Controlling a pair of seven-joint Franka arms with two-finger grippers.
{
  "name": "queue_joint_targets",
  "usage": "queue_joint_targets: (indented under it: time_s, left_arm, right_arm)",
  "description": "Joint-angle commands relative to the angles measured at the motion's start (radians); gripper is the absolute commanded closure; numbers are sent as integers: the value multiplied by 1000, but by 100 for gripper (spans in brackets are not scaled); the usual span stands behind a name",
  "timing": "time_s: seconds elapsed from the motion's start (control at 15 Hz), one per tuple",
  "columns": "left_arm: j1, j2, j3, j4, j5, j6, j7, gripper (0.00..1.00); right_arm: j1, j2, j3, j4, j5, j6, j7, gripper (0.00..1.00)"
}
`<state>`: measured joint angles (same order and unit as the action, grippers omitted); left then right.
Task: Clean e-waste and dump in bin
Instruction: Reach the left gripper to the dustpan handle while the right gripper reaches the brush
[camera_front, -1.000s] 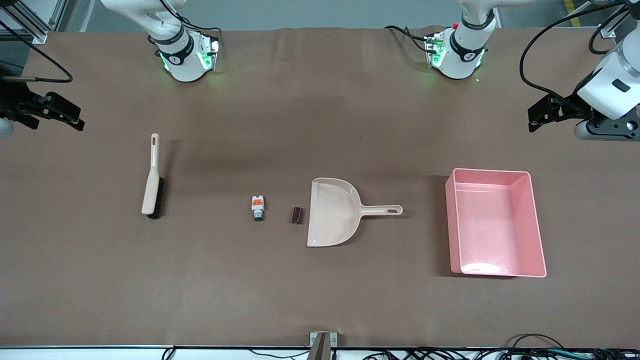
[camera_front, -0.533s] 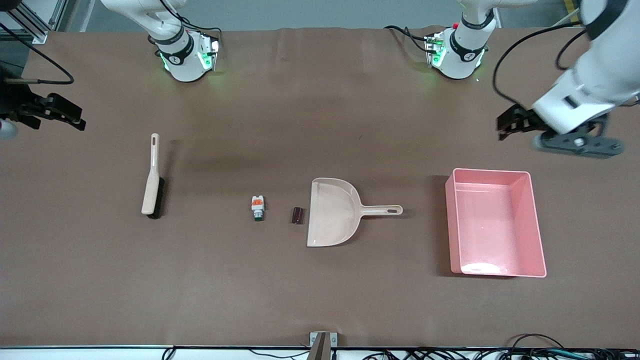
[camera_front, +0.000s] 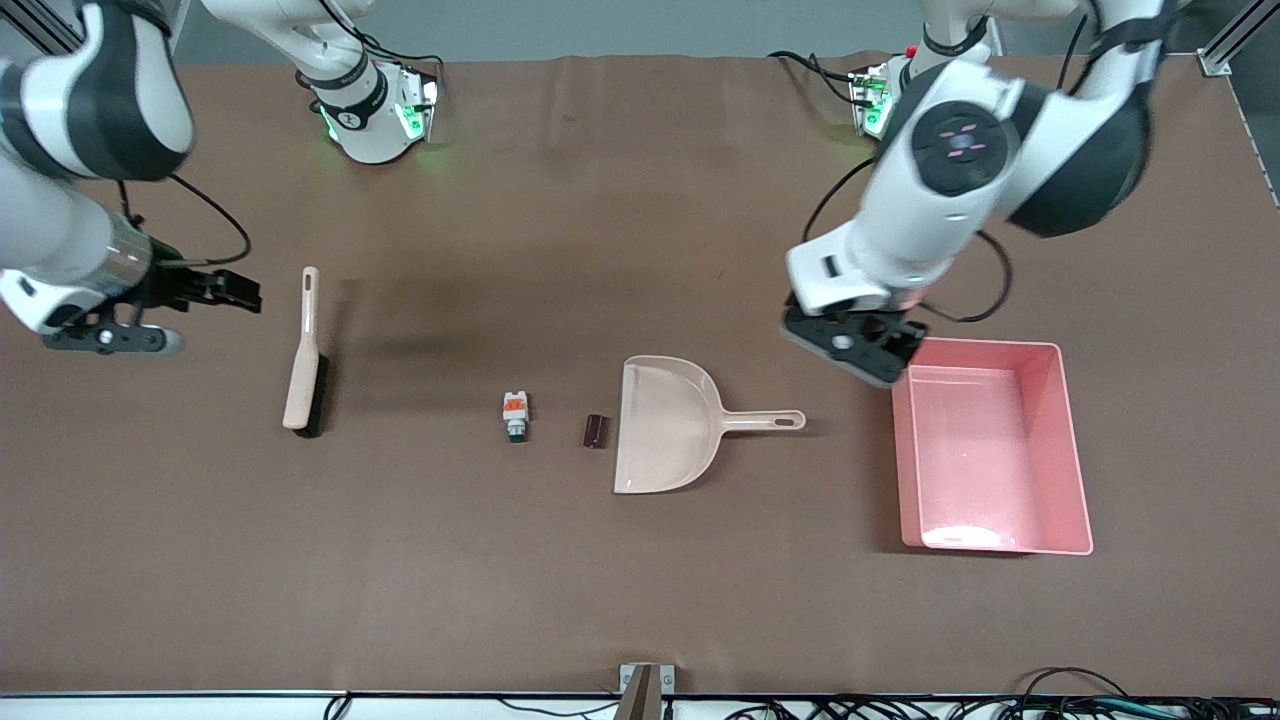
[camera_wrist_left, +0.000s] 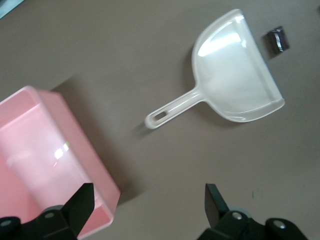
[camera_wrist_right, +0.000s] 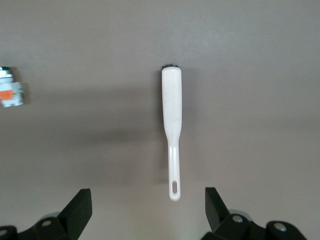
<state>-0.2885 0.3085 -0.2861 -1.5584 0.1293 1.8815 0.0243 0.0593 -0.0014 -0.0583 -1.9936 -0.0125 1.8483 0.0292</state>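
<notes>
Front view: nothing is swept yet.
Both e-waste parts (camera_front: 516, 416) (camera_front: 595, 431) are seen mid-frame on the surface beside the dustpan (camera_front: 665, 425); the bin (camera_front: 1075, 480) is empty; left gripper (camera_wrist_left: 149, 202) and right gripper (camera_wrist_right: 148, 205) fingers are spread, empty; the brush (camera_front: 302, 367) is untouched.

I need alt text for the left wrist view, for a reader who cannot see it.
The open left gripper hangs over the brown table, holding nothing, near the handle of the beige dustpan. The handle of the dustpan points toward the pink bin, which is empty as far as it shows. A small dark block lies at the dustpan's open mouth.
</notes>
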Motion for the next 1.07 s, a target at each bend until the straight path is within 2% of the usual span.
queue_joint_targets:
  time_s: [0.0,0.33,0.6,0.8,1.0]
  left_arm:
    - [-24,99,-10,20,24,105,78,5]
    - [-24,199,-22,6,73,263,286,14]
    - [-24,256,-27,0,73,327,541,17]
    - [-15,293,-27,-43,73,415,709,22]
    - [-23,328,-25,-40,75,447,799,25]
  right_arm:
    - [-13,-86,5,-241,11,171,-28,0]
    - [-65,-176,2,-508,9,385,-161,0]
    - [-142,-172,2,-646,9,537,-273,0]
    - [-139,-158,2,-718,8,688,-284,0]
    - [-141,-108,2,-729,8,746,-284,0]
